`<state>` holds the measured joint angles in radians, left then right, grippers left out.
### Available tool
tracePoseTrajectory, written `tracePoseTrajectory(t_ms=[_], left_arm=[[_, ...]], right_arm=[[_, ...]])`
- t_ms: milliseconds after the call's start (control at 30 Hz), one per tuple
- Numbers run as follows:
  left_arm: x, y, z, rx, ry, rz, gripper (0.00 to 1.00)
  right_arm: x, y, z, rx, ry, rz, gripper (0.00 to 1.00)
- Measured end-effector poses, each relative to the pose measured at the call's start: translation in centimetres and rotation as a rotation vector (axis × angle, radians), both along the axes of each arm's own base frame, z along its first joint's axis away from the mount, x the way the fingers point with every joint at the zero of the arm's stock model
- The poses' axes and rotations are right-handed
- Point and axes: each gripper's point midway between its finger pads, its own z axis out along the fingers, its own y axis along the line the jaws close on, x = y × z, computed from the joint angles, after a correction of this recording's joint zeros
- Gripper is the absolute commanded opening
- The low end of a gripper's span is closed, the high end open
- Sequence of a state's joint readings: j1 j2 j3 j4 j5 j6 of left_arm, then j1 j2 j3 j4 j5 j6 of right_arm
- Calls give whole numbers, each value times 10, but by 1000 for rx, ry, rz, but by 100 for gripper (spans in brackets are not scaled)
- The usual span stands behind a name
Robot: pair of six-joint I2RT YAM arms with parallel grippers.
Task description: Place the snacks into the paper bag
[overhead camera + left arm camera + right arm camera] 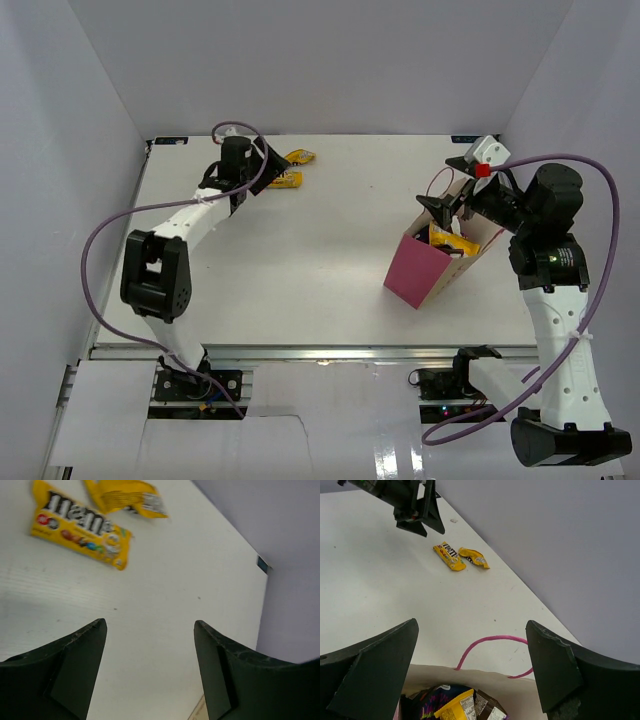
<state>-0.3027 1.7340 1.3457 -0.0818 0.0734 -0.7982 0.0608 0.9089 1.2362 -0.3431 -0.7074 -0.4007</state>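
The pink paper bag [420, 272] stands at the right of the table with its mouth open. In the right wrist view its tan inside [520, 690] holds a yellow pack [454, 706], a brown bar [487, 707] and the dark blue-purple bag [431, 700]. My right gripper [448, 205] is open and empty just above the bag's mouth. Two yellow candy packs [286, 179] [300, 156] lie at the far left; they also show in the left wrist view [80, 527] [127, 497]. My left gripper [262, 168] is open and empty beside them.
The bag's pink cord handle [492, 645] arches over its far edge. White walls close the table at the back and sides. A metal rail [300, 352] runs along the near edge.
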Motion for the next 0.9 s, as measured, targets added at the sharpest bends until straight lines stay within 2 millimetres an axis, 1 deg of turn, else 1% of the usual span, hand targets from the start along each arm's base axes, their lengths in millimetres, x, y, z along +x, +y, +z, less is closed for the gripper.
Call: tracePoseTrajectory(t_ms=[67,100,133,200,267,333,400,500,600,633,667,700,800,833,900], left_arm=[[14,17,-40,-38,120,117,86],[20,22,-61,-53,178,169,87],[26,24,-77,-64,219,208,89],[42,21,-103,-92,288,276,92],[58,17,-118,-122,329,327,92],[71,14,-127,-148,355,368,92],[79,14,-132,-165,378,409,91],[87,14,-136,-195,399,454,85],[93,15,-147,-214,422,482,79],[96,15,-152,-217,430,490,72],[97,16,-157,-225,438,501,68],[100,16,-159,-242,442,511,60],[102,18,-163,-246,449,525,52],[102,19,-166,-246,456,531,45],[102,21,-169,-250,462,539,37]], right_arm=[[0,1,-4,0,10,6,93],[0,1,-5,1,14,7,93],[1,1,-7,2,18,7,93],[2,1,-11,4,27,7,93],[2,1,-17,5,42,6,93],[3,1,-24,8,59,5,93],[4,2,-29,13,75,3,93],[6,1,-30,17,77,0,93],[6,1,-29,20,74,-2,93],[6,1,-29,20,71,-3,93],[7,1,-29,20,71,-3,93],[7,1,-28,20,69,-4,93],[8,1,-26,21,57,-4,93],[8,1,-25,22,55,-4,93],[8,1,-25,26,55,-4,93]])
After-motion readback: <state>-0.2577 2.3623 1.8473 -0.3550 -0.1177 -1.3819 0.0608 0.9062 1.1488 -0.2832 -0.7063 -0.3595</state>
